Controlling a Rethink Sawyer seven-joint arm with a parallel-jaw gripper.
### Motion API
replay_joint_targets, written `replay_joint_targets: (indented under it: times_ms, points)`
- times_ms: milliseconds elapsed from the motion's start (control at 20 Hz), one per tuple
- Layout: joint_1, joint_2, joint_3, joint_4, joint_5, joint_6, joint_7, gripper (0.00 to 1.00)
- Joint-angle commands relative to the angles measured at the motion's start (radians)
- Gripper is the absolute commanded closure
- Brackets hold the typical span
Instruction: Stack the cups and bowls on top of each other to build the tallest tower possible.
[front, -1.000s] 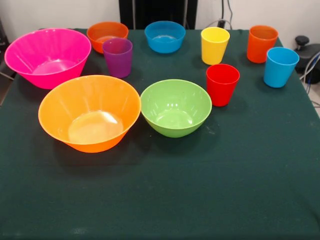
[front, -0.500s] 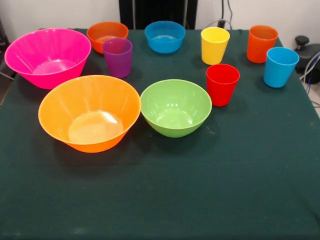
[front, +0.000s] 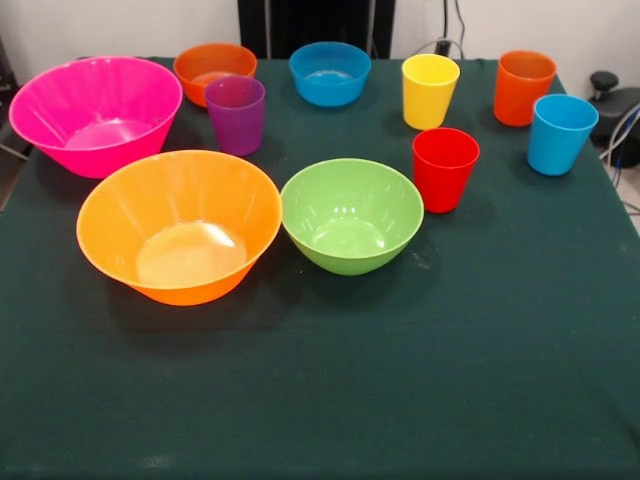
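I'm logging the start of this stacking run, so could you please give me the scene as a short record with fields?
surface: table with dark green cloth
bowls: large pink bowl; large orange bowl; green bowl; small orange bowl; blue bowl
cups: purple cup; yellow cup; red cup; orange cup; light blue cup
orientation: all upright, mouths up
stacking: none; every piece stands alone
gripper: not in view

five bowls (front: 180, 225), five cups (front: 445, 168), all upright, none stacked, one dark green table (front: 400, 380)
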Motion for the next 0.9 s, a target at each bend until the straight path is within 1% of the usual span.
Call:
replay_joint_targets:
  times_ms: [50, 150, 250, 500, 600, 750, 900]
  points:
    - [-0.029, 0.120, 0.017, 0.125, -0.038, -0.107, 0.122, 0.00]
    - [-0.032, 0.117, 0.018, 0.131, -0.033, -0.112, 0.117, 0.00]
    - [-0.023, 0.095, 0.007, 0.121, -0.035, -0.076, 0.119, 0.00]
    - [-0.006, -0.024, -0.023, 0.066, -0.022, 0.149, 0.100, 0.00]
    - [-0.006, -0.069, -0.033, 0.049, -0.018, 0.225, 0.097, 0.00]
    - [-0.011, -0.108, -0.038, 0.040, -0.016, 0.279, 0.090, 0.00]
    - [-0.020, -0.124, -0.033, 0.029, -0.015, 0.314, 0.082, 0.00]
